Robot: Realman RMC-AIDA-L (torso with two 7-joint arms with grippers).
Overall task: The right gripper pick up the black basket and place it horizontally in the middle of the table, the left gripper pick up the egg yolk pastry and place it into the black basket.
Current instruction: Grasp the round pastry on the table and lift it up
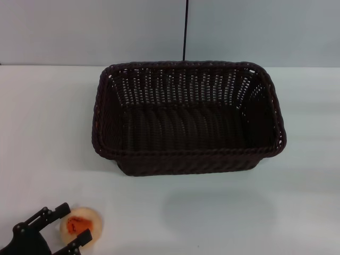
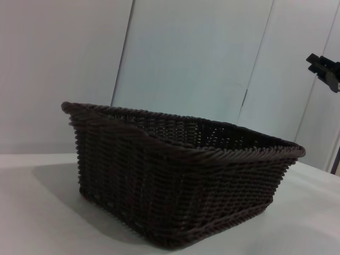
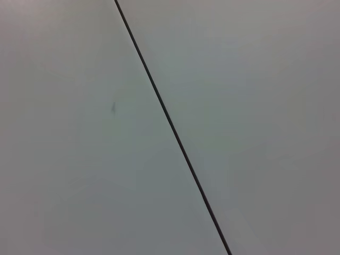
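Note:
The black basket (image 1: 188, 119) stands upright and empty on the white table (image 1: 223, 212), in the middle, with its long side across the view. It also fills the left wrist view (image 2: 175, 180). The egg yolk pastry (image 1: 85, 219), pale with an orange-red patch on top, lies on the table at the front left, well in front of the basket. My left gripper (image 1: 77, 223) is at the bottom left corner with one finger on each side of the pastry, jaws spread. My right gripper shows high at the right edge of the left wrist view; the right wrist view shows only a wall.
A grey wall (image 1: 106, 32) with a dark vertical seam (image 1: 185, 29) runs behind the table. A small black part (image 2: 325, 69) shows high at the edge of the left wrist view; it is my right gripper.

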